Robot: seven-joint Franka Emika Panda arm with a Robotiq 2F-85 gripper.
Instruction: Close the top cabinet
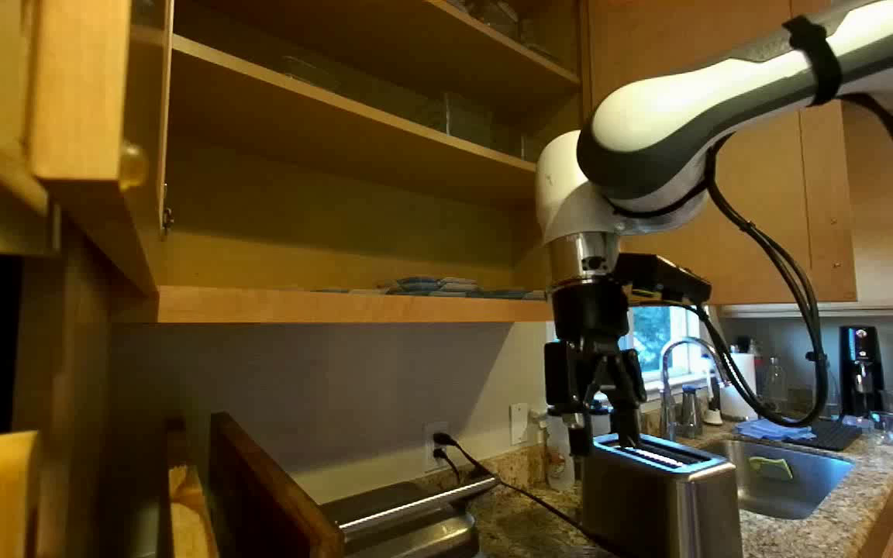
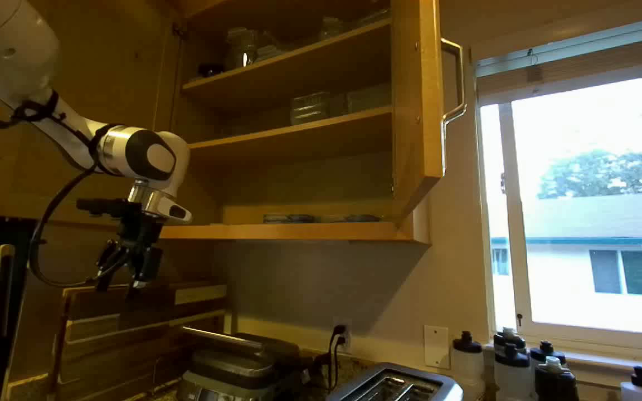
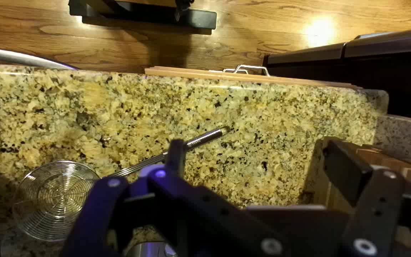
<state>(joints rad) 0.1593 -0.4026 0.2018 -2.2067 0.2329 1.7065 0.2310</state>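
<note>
High on the wall (image 2: 298, 284), above a speckled stone worktop (image 3: 262, 107) and beside a window (image 2: 572, 223), hangs a wide honey-coloured wooden cabinet (image 2: 298, 231), with both doors (image 2: 413, 100) standing open. In an exterior view, the one by the window juts outward, a bent, shiny metal handle (image 2: 461, 78) on its outer face; the opposite door (image 2: 109, 67) is partly covered by the white and black arm (image 2: 31, 50). Two shelves (image 2: 298, 129) run across the dim, yellowish inside. Glassware (image 2: 242, 50) stands on the upper one, clear boxes (image 2: 310, 108) on the lower, and flat blue and white items (image 2: 287, 218), too small to identify, lie on the cabinet's floor. Lower than the cabinet, the claw (image 3: 257, 157) points down over the worktop, its two fingers (image 3: 346, 171) spread wide apart. In the wrist view, a long-handled wire strainer (image 3: 61, 200) lies on the worktop; in both exterior views, a metal toaster (image 1: 663, 496) and two black plugs (image 2: 339, 330) show below the cabinet's level
</note>
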